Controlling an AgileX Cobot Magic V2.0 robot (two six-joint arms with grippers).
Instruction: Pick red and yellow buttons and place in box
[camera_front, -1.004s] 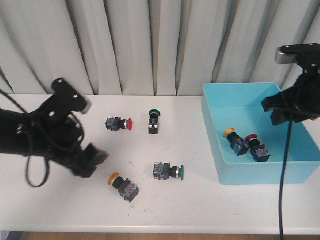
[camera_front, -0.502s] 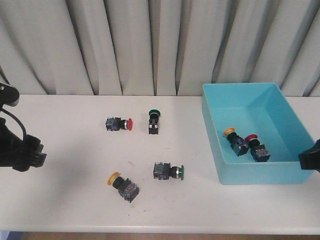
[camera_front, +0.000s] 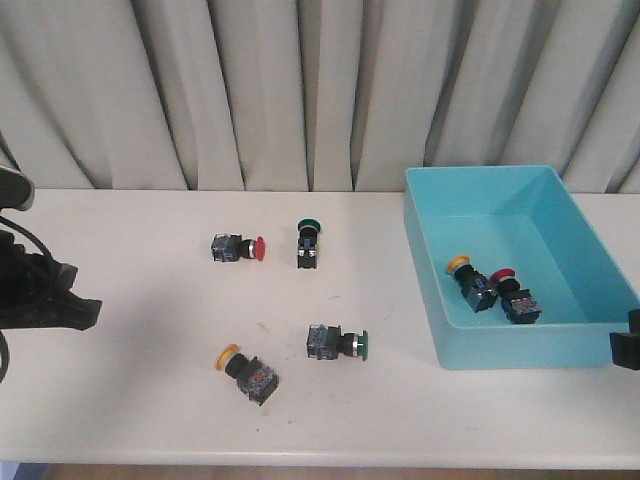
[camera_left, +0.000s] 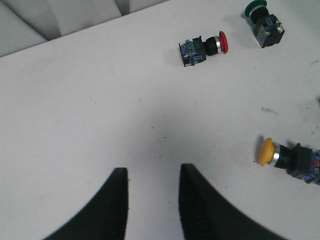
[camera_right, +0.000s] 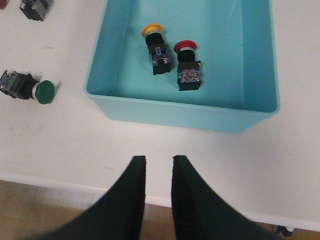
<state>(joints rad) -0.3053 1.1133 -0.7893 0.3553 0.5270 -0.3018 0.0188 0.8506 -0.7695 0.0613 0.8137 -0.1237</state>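
The light-blue box sits at the right end of the desk, toward the back edge. Inside it, near its front wall, lie a yellow-capped button and a red-capped button just beside each other. Out on the desk, a second red button lies on its side toward the back, with a green-capped button just to its right. A second yellow button lies nearer the front edge, and another green button rests between it and the box.

The left hand hovers over bare desk near the left edge, its fingers parted by a small gap and holding nothing. The right hand hangs over the front right corner, in front of the box, fingers slightly apart and empty.
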